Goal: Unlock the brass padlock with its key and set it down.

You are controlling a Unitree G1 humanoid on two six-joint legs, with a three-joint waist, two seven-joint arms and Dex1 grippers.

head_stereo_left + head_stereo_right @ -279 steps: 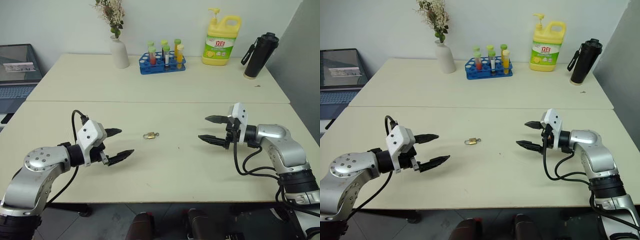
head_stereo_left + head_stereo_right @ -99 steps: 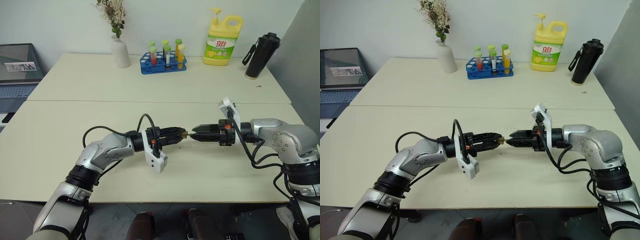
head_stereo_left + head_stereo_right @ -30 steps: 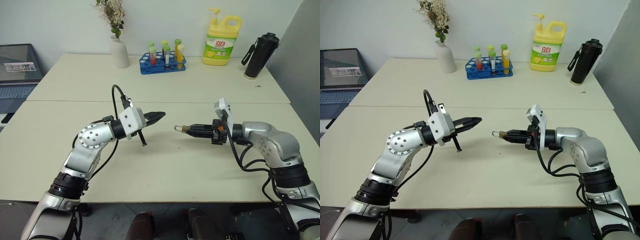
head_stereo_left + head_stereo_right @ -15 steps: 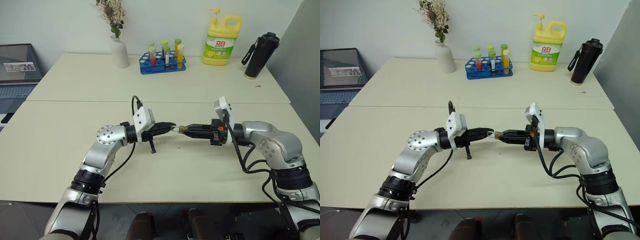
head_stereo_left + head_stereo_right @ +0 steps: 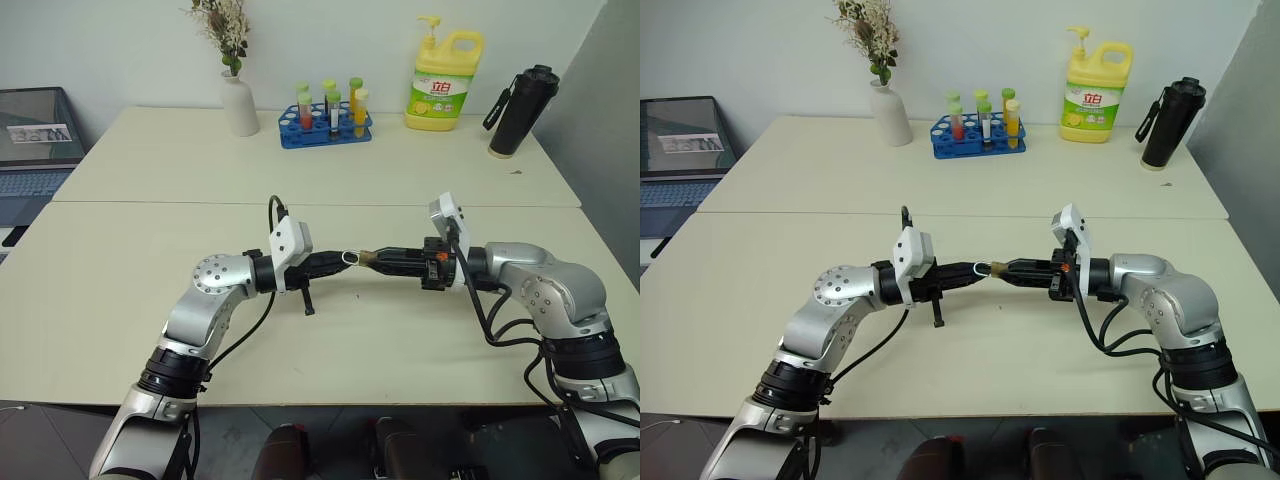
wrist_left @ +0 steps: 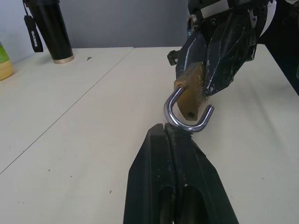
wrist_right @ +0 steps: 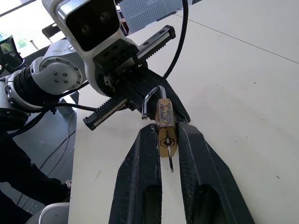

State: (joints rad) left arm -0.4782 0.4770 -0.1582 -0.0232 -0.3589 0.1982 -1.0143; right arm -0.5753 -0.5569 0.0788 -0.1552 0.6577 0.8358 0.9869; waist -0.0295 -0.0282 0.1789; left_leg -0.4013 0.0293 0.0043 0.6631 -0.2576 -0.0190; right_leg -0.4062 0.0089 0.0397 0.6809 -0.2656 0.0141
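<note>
1. At the far left edge of the scene, a laptop (image 5: 35,140) stands open on a neighbouring desk beside the pale table (image 5: 150,300).
2. Toward the back of the table, a white vase (image 5: 239,104) holds dried flowers, and beside it to the right sits a blue rack of test tubes (image 5: 326,122).
3. Left of centre, above the near half of the table, the left gripper (image 5: 338,261) points level toward the right arm; its two black fingers (image 6: 173,186) are pressed flat together with nothing between them, and their tips touch the bow of the padlock's shackle.
4. At the centre, the brass padlock (image 7: 165,128) hangs in the air above the table, clear of the surface, between the two grippers. Its silver shackle (image 6: 187,114) is sprung: one leg stays in the body and the other leg stands free.
5. Sticking out of the padlock's end that faces the right wrist is the key (image 7: 171,164), a thin dark sliver lying in the gap between the right fingers.
6. Right of centre, the right gripper (image 7: 167,135) points level toward the left arm and clamps the padlock's brass body between its two fingers, which stand only as far apart as the body is thick.
7. At the back right stand a yellow detergent bottle (image 5: 444,80) and, further right, a black flask (image 5: 521,110).
</note>
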